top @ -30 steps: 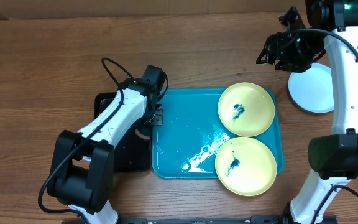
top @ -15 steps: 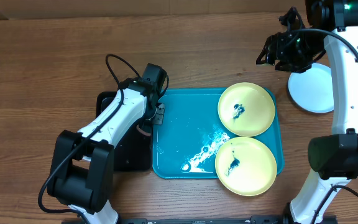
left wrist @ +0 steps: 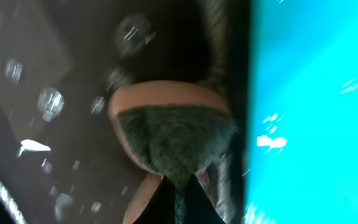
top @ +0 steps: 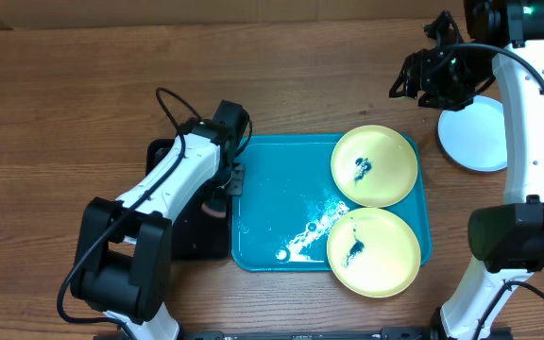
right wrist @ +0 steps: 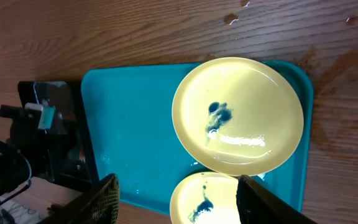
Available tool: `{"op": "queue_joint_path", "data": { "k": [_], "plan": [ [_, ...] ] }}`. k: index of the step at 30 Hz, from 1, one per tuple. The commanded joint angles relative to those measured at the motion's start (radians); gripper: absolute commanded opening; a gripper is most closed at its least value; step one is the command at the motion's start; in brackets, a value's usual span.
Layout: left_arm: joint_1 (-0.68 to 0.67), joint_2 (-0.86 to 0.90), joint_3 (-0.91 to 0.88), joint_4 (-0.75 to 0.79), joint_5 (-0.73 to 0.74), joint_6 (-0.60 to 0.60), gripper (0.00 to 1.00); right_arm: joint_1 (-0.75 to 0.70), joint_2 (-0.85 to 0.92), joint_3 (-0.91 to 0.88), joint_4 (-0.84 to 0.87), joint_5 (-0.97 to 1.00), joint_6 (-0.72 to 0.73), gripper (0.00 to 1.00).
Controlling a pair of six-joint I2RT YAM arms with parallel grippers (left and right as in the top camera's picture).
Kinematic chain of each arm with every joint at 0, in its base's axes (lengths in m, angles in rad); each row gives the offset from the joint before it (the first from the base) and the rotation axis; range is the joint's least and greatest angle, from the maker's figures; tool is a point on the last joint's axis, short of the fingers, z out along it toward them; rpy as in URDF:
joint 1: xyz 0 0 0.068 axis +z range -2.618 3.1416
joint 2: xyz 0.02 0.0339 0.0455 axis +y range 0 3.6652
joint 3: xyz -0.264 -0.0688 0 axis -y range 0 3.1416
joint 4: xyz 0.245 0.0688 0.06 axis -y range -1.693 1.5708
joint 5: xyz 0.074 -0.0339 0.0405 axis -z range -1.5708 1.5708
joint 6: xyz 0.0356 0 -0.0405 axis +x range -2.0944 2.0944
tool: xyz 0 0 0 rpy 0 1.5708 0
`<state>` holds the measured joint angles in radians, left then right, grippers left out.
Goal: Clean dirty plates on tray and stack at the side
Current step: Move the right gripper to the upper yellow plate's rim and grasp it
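Overhead, two smeared yellow plates (top: 374, 165) sit on the tray (top: 272, 217) at centre-right, the left tool (top: 225, 187) over a black tray (top: 195, 242); the left wrist view blurs a sponge (left wrist: 173, 140), grip impossible to tell, so it may drop; right wrist: right tool (right wrist: 178, 188) spread, empty.

Lower plate (right wrist: 197, 194) runs off the bottom edge

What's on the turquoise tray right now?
The far yellow plate and near yellow plate, both smeared dark at centre, plus white streaks. The tray surface beneath them is hidden.
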<state>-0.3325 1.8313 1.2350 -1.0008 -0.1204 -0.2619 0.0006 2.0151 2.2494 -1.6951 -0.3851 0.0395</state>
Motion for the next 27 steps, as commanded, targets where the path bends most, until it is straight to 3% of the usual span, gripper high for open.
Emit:
{"op": "queue_joint_path", "data": {
  "k": [1,5,9,13,21,27],
  "plan": [
    [0.025,-0.049,0.041,-0.036,-0.037,-0.066,0.04,0.001,-0.003,0.001,0.001,-0.002,-0.010,0.61],
    [0.046,-0.111,0.042,-0.050,-0.031,-0.080,0.04,0.012,-0.003,-0.013,0.001,0.007,0.018,0.55],
    [0.061,-0.192,0.052,-0.079,-0.005,-0.102,0.04,0.013,-0.003,-0.107,0.002,0.069,0.069,0.65],
    [0.061,-0.280,0.100,-0.142,-0.002,-0.101,0.04,0.013,-0.003,-0.249,0.026,0.070,0.072,0.51],
    [0.061,-0.368,0.160,-0.206,0.017,-0.101,0.04,0.013,-0.003,-0.559,0.201,0.187,0.202,0.54],
    [0.061,-0.365,0.159,-0.210,0.028,-0.101,0.04,0.010,-0.003,-0.687,0.346,0.279,0.243,0.56]
  ]
}}
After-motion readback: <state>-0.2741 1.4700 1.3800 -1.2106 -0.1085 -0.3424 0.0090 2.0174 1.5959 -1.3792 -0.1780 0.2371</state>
